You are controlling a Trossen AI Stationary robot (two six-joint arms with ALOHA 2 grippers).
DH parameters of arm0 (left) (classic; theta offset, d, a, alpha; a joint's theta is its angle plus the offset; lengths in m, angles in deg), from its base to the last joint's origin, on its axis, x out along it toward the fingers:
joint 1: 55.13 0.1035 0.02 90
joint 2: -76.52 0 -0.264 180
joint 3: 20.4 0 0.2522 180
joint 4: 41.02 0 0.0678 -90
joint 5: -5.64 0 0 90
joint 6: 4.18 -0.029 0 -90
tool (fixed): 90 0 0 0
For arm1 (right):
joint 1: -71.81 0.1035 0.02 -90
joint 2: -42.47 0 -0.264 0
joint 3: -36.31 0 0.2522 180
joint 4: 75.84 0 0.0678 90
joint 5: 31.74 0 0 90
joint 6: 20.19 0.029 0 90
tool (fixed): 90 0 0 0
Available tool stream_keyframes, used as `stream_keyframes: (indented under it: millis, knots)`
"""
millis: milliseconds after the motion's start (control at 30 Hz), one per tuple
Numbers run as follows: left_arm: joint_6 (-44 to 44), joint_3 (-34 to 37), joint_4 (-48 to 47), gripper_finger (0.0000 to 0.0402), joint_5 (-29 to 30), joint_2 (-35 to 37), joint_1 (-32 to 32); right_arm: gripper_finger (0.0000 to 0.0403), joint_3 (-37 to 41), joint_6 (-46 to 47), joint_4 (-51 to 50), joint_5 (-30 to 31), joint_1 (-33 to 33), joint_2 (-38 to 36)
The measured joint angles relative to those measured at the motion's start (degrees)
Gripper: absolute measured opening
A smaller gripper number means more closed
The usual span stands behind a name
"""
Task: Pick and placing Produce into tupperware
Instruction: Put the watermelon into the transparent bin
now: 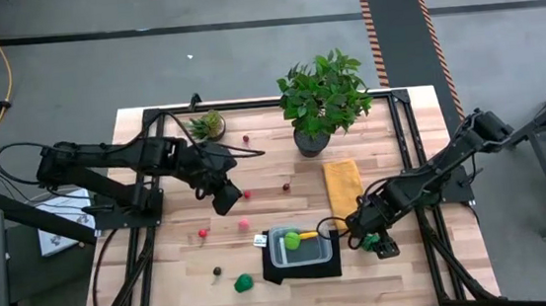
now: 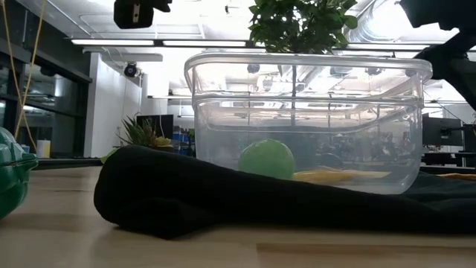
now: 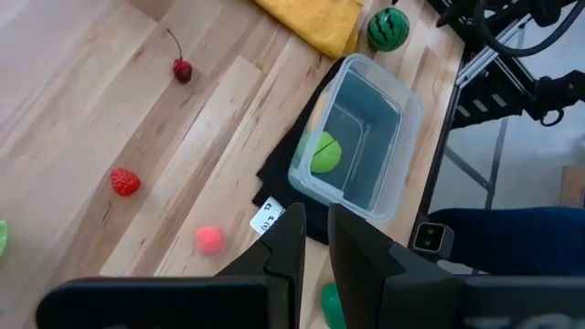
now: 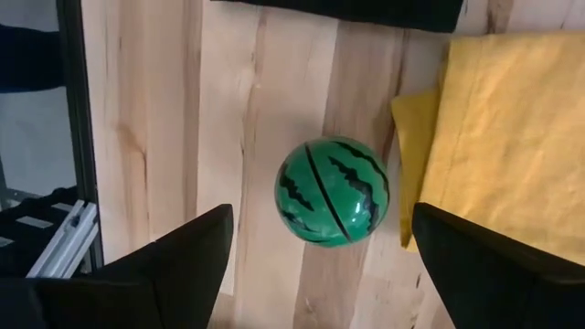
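A wooden worktop [image 1: 164, 271] carries a clear tupperware [image 1: 300, 247] on a black mat [image 1: 268, 269], already holding a green ball and a yellow piece. The right gripper [image 4: 315, 274], jaws wide open, hangs over a toy watermelon [image 4: 332, 191] beside a yellow cloth [image 4: 503, 128]; it should centre, descend, then close gently. The left gripper [image 3: 313, 251] waits, jaws closed.

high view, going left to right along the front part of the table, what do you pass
dark berry → green produce piece → tupperware on the black mat → right gripper, open over the toy watermelon
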Motion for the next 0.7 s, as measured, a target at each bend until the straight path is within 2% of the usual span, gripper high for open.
stream_keyframes:
  millis: [300,700]
  knots:
    - [0.0,0.0,0.0,0.0042,0.0,0.0,0.0,0.0328,0.0,0.0,0.5,0.0,0.0,0.0]
    - [0.0,0.0,0.0,0.0042,0.0,0.0,0.0,0.0328,0.0,3.6,6.3,0.4,-0.1,0.0]
